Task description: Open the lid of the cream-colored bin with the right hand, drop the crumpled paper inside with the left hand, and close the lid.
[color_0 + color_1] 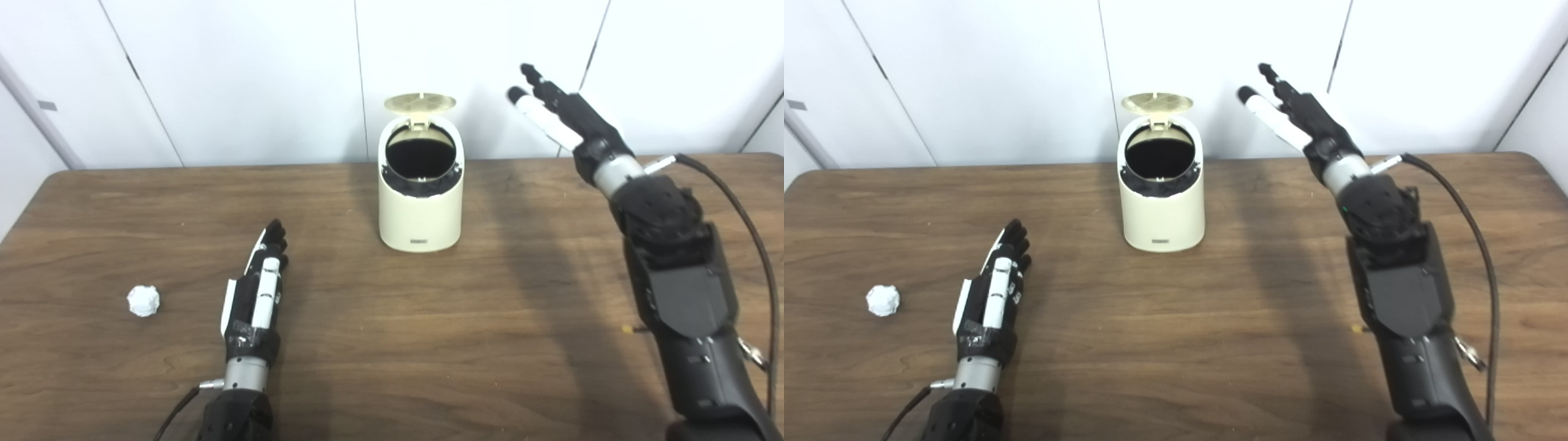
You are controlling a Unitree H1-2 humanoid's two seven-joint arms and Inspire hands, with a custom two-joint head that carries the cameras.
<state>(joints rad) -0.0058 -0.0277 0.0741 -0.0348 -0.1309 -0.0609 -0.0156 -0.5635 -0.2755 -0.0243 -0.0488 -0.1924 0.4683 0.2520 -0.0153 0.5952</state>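
The cream-colored bin (pixel 420 211) stands at the middle back of the table, with its round lid (pixel 420 102) tipped up and the dark inside showing. The crumpled white paper ball (pixel 144 301) lies on the table at the left. My left hand (pixel 257 294) is held above the table, open and empty, to the right of the paper and apart from it. My right hand (pixel 560 113) is raised in the air to the right of the bin, level with its lid, open and holding nothing. The bin also shows in the right eye view (pixel 1164 208).
The brown wooden table (pixel 465 331) runs across the whole view, with its back edge just behind the bin. A white panelled wall (pixel 245 73) stands right behind it. A black cable (pixel 747 220) runs along my right forearm.
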